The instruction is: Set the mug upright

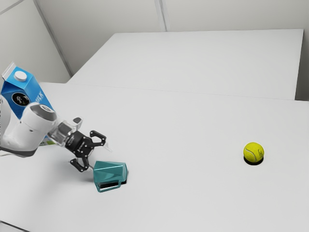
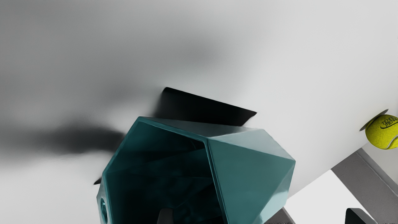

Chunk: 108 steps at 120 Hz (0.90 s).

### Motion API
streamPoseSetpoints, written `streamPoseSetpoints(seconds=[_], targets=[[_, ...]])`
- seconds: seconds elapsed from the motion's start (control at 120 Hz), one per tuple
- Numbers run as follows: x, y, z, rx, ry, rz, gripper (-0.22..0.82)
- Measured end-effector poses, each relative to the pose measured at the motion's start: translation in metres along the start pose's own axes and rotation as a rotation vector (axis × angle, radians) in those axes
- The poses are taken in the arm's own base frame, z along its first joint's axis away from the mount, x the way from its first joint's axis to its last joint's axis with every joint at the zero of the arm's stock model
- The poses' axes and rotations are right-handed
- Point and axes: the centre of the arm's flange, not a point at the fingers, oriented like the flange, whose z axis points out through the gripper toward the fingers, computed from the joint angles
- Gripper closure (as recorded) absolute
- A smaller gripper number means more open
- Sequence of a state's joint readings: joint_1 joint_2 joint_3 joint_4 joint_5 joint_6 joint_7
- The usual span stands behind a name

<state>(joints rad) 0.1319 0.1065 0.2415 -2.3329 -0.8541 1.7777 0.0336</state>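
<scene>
Jaws of the black two-finger gripper [image 1: 97,155] stand wide apart, near the mouth of the teal, faceted mug [image 1: 108,170]. The mug lies on its side on the white tabletop [image 1: 183,193], mouth toward the gripper. In the wrist view I see one finger [image 2: 165,216] over the dark opening; if it is inside, I cannot tell. A yellow tennis ball [image 1: 253,152] rests well apart, to the exterior view's right
</scene>
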Motion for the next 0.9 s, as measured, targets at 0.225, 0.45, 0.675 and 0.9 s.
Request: streamPoseSetpoints(seconds=[0.225,0.45,0.675,0.9], targets=[[0.003,0.010,0.013,-0.011,-0.006,0.004,0.16],[0.000,0.023,0.013,0.034,0.003,0.047,0.60],[-0.004,0.046,0.020,0.059,0.009,0.094,0.74],[-0.011,0.064,0.019,0.123,0.043,0.156,0.77]])
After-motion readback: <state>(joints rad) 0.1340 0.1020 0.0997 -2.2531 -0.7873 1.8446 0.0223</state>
